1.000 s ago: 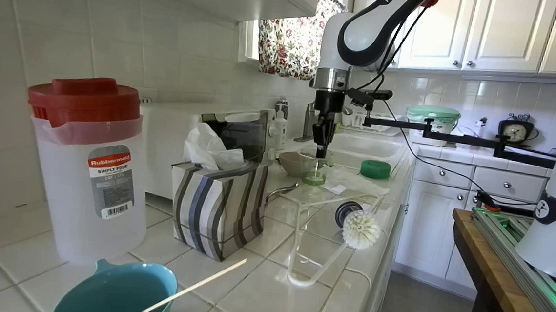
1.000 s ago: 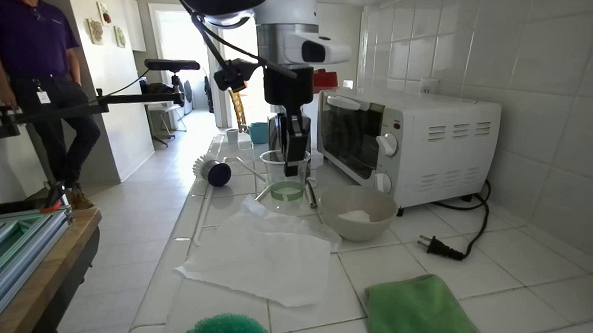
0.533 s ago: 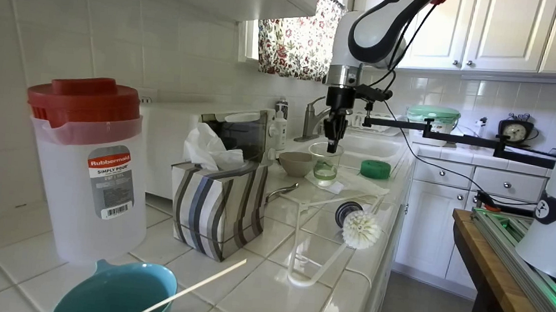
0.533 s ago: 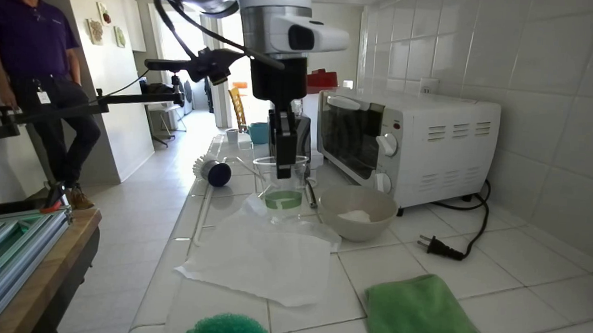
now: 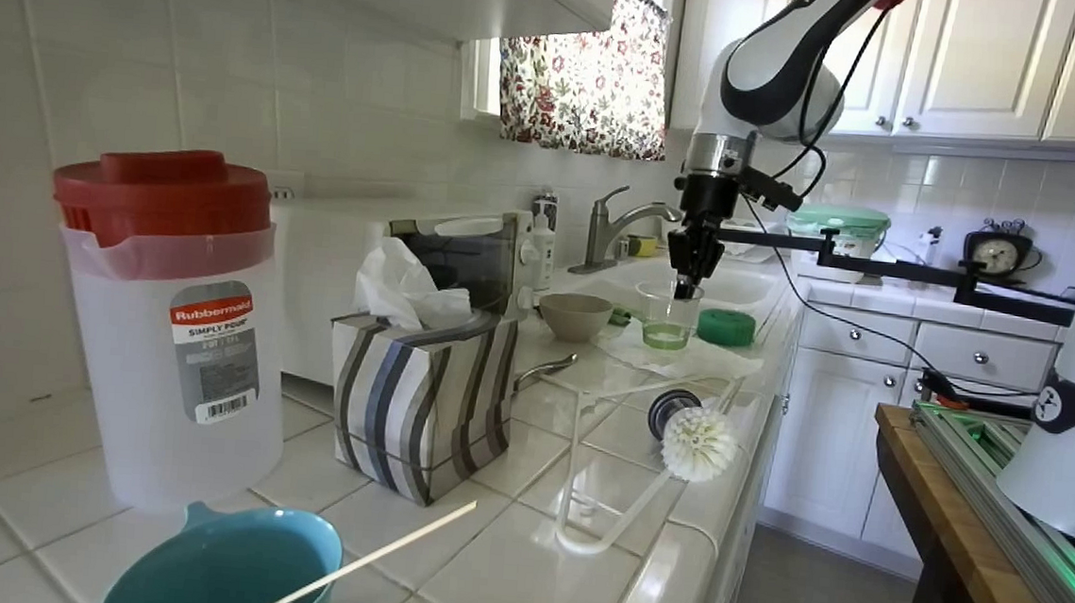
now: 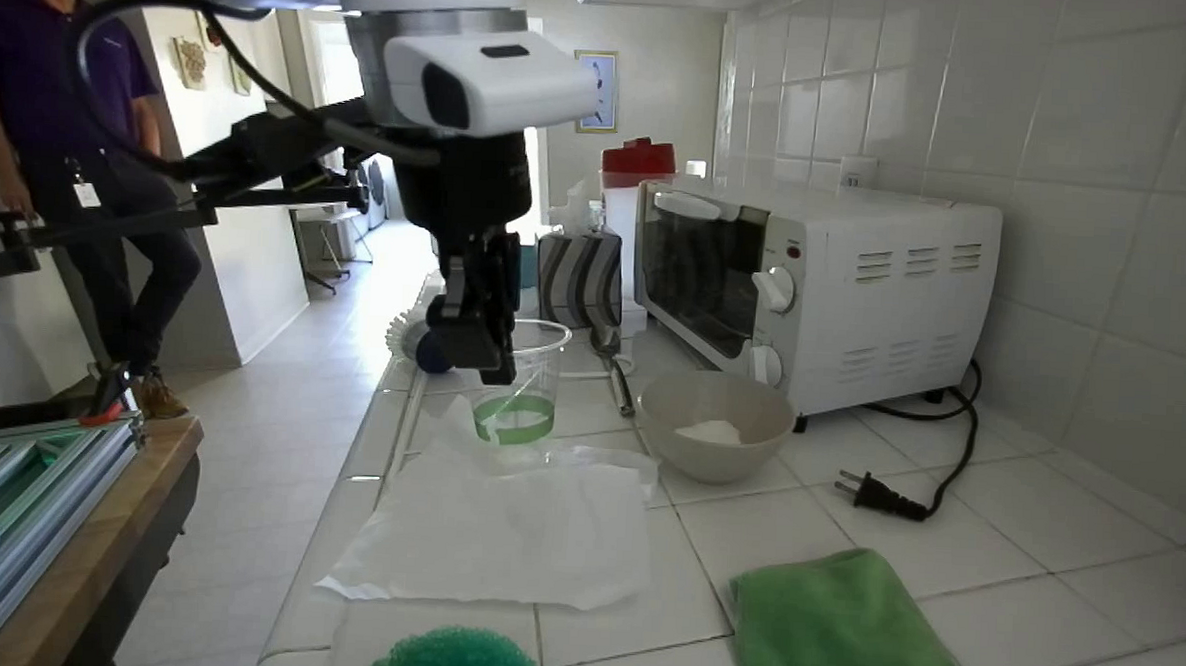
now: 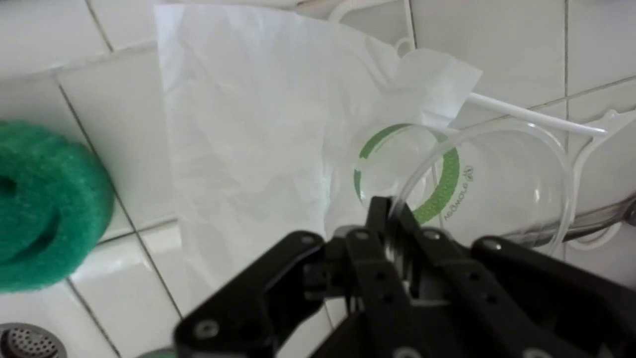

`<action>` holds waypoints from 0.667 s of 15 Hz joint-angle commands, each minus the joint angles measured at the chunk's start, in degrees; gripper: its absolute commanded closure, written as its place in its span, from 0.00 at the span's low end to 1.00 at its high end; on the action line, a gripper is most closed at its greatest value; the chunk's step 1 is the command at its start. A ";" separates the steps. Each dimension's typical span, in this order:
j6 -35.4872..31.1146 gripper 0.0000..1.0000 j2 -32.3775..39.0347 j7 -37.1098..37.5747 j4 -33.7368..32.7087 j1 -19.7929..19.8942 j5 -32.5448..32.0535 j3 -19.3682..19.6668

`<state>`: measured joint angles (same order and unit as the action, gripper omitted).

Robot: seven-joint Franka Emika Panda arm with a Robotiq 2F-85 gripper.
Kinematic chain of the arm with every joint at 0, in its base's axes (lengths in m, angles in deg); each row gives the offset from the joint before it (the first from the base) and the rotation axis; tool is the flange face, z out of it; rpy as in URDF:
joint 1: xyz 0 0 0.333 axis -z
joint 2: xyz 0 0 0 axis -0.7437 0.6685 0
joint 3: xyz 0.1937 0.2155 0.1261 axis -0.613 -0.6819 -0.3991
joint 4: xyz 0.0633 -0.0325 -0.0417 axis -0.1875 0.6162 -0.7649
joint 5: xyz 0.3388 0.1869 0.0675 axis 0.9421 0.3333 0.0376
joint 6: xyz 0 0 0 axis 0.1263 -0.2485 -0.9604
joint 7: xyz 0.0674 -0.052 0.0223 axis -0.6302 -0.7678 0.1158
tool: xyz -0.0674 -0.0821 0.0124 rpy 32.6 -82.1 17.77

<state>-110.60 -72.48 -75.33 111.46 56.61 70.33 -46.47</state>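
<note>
Exterior view, lower half: a white tiled counter [image 6: 1021, 612] stretches before me, a toaster oven [image 6: 825, 293] standing on it right of centre. Left of that, low in the frame, a thin white sheet [image 6: 514, 540] lies crinkled. Over in the wrist view, the black gripper [image 7: 392, 214] reaches in from the bottom edge, its fingers clamped together on the rim of a clear cup [image 7: 492, 194]. That cup shows right of centre, a green band round its lower wall; whether its base touches the sheet I can't tell. At the left edge lies a green sponge [image 7: 59, 184].
</note>
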 commanded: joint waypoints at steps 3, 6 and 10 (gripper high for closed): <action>-4.27 0.98 -5.51 1.41 6.12 1.72 3.48 2.33; -5.03 0.98 -7.98 2.80 8.06 3.90 1.96 3.97; -2.95 0.98 -9.33 3.77 7.93 5.78 1.35 5.20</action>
<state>-114.19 -79.76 -73.66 118.36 61.79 72.56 -41.61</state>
